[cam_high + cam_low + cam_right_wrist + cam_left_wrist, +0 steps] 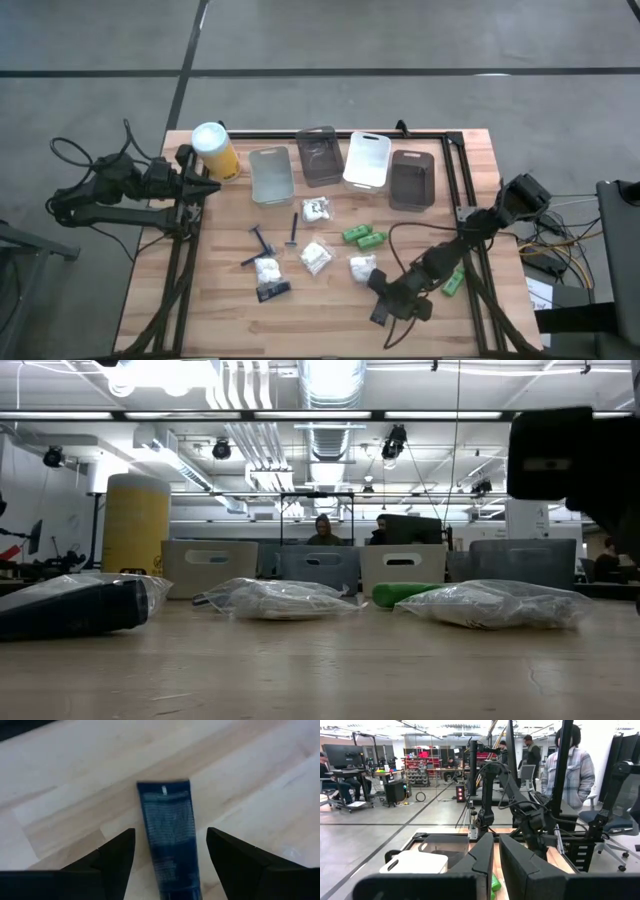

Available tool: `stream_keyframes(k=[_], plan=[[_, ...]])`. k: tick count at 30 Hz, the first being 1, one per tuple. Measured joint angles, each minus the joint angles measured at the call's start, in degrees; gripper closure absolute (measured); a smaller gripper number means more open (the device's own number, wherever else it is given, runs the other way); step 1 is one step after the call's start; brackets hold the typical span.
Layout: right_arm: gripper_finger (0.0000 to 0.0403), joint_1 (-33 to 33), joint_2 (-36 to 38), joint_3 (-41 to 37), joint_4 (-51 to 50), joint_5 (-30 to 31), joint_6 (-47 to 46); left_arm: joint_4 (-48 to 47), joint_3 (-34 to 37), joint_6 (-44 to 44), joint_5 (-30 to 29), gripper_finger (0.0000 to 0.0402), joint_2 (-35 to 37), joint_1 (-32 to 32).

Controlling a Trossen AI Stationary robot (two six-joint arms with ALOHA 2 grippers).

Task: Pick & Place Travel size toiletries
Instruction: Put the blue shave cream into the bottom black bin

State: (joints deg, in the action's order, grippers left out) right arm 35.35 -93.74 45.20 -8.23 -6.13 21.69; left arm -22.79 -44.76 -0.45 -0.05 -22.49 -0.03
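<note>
Right pincer poised low over the wooden surface near its front edge, fingers spread wide to either side of a flat dark sachet that lies between them, apart from both. The straddling stance suggests a grasp in preparation; the sachet is not yet gripped. Left pincer waits at the far left of the surface beside the yellow canister, fingers nearly together and empty. Remaining toiletries lie loose mid-surface: white packets, three dark razors, green tubes and a further green tube by the right arm. Four bins stand in a row along the far edge, presumably as the sorting destinations.
</note>
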Motion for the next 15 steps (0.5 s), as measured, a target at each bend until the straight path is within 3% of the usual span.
stream_keyframes(k=[4,9,15], plan=[[0.0162,0.00,1.64,-0.21,0.05,0.25,-2.07,0.00,-0.01,0.00,0.00,0.0367,-0.01,0.02],[0.0132,0.00,2.44,-0.14,-2.44,-0.14,-5.47,0.00,0.00,0.00,0.00,0.0367,-0.01,0.00],[0.0090,0.02,0.25,-0.23,-0.26,0.12,-0.44,0.00,0.01,0.01,-0.01,0.0367,-0.01,0.01]])
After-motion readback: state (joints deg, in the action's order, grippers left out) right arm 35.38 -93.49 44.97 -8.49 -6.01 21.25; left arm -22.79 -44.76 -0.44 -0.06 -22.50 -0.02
